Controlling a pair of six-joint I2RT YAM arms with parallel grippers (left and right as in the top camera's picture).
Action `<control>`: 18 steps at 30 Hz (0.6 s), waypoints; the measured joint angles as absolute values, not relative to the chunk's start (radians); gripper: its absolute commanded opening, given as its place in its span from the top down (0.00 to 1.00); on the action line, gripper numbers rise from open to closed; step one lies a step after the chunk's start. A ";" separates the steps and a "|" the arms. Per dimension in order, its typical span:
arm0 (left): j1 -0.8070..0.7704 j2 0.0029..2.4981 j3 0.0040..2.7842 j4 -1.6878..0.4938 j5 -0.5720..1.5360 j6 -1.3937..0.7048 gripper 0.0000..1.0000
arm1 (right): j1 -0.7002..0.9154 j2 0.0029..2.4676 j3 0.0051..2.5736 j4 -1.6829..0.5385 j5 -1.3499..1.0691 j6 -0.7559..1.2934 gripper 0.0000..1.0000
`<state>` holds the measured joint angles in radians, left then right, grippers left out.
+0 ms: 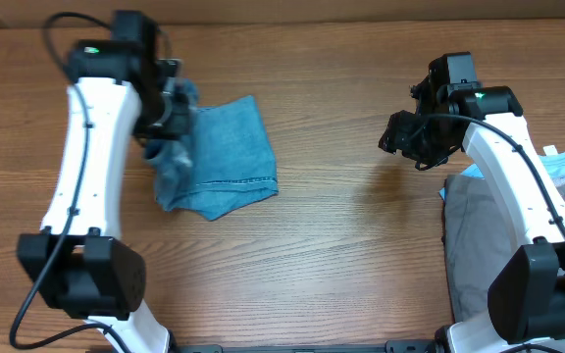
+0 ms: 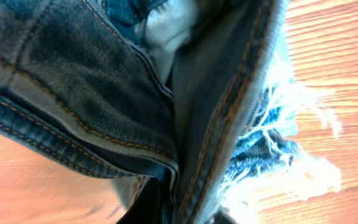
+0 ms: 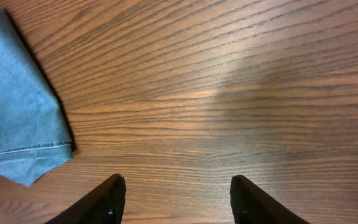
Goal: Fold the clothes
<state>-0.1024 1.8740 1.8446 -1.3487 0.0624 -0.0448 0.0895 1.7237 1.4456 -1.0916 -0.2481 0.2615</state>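
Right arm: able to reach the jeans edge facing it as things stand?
Probably yes. The right gripper is open and empty, with only bare table between it and the jeans. The left gripper sits at their far edge, out of that path.

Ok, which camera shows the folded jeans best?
Overhead: nearly the whole folded jeans bundle is in frame. The left wrist view is a close-up of seams and frayed hem; the right wrist view catches only one hemmed corner.
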 measured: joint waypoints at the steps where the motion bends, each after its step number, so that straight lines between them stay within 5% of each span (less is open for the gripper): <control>1: -0.123 1.876 1.826 -1.324 0.062 -0.056 0.86 | 0.089 1.724 1.446 -1.091 -0.249 0.262 0.42; 8: -0.253 1.884 1.664 -1.136 0.024 -0.212 0.84 | 0.090 1.724 1.446 -1.093 -0.250 0.261 0.43; 10: -0.276 1.884 1.622 -1.082 0.008 -0.262 0.76 | 0.089 1.724 1.446 -1.094 -0.252 0.261 0.42; 13: -0.300 1.884 1.576 -1.019 -0.001 -0.337 0.46 | 0.089 1.724 1.446 -1.100 -0.252 0.260 0.42; 14: -0.305 1.884 1.570 -1.008 -0.001 -0.359 0.16 | 0.089 1.724 1.446 -1.101 -0.252 0.260 0.43; 15: -0.308 1.884 1.565 -1.000 0.001 -0.378 0.00 | 0.089 1.724 1.446 -1.102 -0.252 0.259 0.42; 18: -0.315 1.884 1.563 -1.011 0.009 -0.422 0.00 | 0.089 1.724 1.446 -1.111 -0.255 0.253 0.42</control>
<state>-0.3149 1.8843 1.5631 -1.0111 0.0093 -0.4217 0.0895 1.7237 1.4456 -1.1114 -0.2546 0.2531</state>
